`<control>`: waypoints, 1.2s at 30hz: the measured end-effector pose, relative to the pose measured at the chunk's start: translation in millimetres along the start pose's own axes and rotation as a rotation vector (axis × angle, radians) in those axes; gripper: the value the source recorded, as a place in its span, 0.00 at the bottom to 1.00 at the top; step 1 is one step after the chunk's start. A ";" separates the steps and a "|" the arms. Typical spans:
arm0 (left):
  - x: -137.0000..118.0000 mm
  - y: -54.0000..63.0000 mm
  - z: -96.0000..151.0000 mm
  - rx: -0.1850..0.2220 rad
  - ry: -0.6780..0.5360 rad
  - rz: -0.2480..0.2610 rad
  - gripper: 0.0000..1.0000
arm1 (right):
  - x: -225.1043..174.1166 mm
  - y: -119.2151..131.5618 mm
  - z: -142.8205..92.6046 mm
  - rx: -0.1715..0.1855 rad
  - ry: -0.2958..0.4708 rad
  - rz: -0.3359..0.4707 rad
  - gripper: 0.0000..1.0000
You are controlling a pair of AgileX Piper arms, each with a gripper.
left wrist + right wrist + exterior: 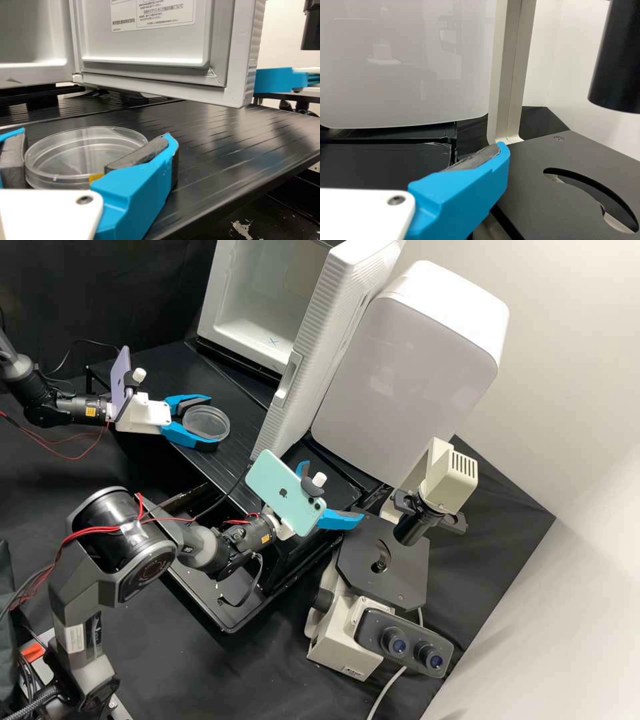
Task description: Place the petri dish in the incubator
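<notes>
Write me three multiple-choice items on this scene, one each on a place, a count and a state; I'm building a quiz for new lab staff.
1. Where is the petri dish?
A. inside the incubator
B. on the black bench, between the fingers of the left gripper
C. on the stage of the microscope

2. How many eyepieces has the microscope?
A. one
B. two
C. three

3. What state is the incubator door in?
A. open
B. shut
C. taken off

Answers: 1 B, the dish lies on the bench with a blue finger on either side. 2 B, two eyepieces sit side by side at the front. 3 A, the door stands swung out and the white chamber shows.
</notes>
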 end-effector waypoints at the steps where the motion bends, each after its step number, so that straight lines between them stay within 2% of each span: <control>1: 0.0 -0.1 0.2 0.001 -0.002 -0.001 0.00 | 0.0 0.0 0.0 0.000 0.000 0.000 1.00; 31: -0.5 0.4 -0.6 -0.001 -0.002 0.000 0.00 | 0.0 0.0 0.0 0.000 0.000 0.000 1.00; 36: -4.7 9.7 -7.7 0.026 0.006 -0.012 0.00 | 0.0 0.0 0.0 0.000 0.000 0.000 1.00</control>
